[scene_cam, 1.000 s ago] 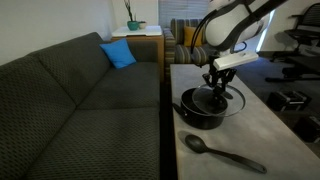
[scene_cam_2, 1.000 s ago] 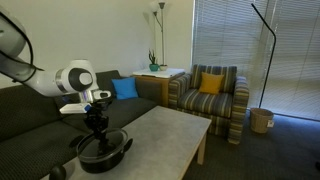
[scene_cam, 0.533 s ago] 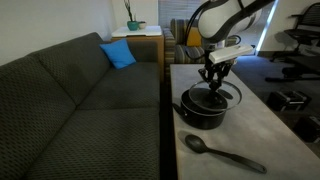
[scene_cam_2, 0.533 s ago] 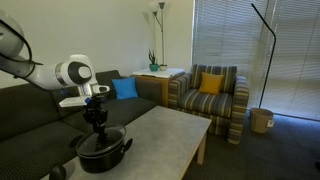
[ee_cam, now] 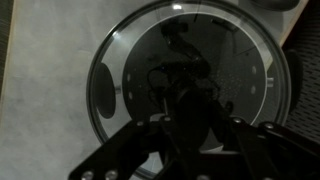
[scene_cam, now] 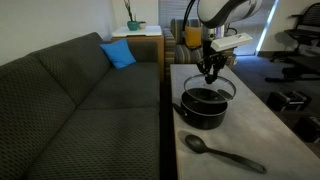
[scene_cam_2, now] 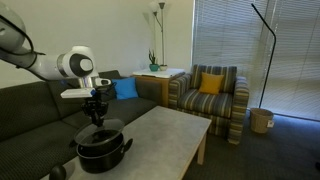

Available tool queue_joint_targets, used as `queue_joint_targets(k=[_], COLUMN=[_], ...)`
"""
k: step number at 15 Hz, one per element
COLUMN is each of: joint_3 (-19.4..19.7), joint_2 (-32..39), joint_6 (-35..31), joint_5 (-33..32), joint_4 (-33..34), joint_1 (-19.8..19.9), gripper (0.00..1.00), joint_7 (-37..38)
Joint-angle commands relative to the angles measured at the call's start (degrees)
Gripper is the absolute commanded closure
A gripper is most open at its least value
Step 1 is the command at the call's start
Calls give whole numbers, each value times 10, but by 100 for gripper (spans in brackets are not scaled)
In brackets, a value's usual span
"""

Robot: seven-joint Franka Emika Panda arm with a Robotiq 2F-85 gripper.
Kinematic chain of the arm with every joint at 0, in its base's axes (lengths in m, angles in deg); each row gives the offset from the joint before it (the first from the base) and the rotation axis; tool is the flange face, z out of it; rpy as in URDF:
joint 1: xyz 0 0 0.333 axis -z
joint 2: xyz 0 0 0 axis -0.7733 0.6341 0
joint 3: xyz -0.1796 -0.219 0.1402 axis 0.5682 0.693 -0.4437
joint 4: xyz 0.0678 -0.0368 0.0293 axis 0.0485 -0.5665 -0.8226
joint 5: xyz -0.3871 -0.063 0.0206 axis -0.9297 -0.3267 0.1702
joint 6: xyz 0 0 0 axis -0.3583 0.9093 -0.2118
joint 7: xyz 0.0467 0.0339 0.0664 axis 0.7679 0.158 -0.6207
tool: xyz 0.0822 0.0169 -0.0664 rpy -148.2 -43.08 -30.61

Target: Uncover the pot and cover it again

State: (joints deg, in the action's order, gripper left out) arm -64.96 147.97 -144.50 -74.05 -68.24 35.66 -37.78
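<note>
Glass lid [ee_cam: 135, 60] hanging just above the black pot [scene_cam: 203, 112], you are holding it by its knob with the gripper [scene_cam: 211, 76] clamped tight, pot sitting on the grey table [scene_cam: 270, 135] beside the sofa [scene_cam: 80, 100], long black spoon [scene_cam: 222, 154] lying nearby.

Shallow black pot [scene_cam: 200, 113] open; glass lid [scene_cam: 222, 91] hangs level just above.
</note>
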Motion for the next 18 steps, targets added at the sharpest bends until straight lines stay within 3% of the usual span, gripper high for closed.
queue_joint_targets(k=[1,5,10,18], joint_3=[-35,-52,-39,-21], joint_2=[1,5,9,17], joint_6=[12,15,8,-70], joint_5=[19,34,26,2], joint_4=[2,-9,-26,-43], joint_1=[28,42,22,19], gripper=[87,87,87,87], joint_7=[-71,-103,-75,-83])
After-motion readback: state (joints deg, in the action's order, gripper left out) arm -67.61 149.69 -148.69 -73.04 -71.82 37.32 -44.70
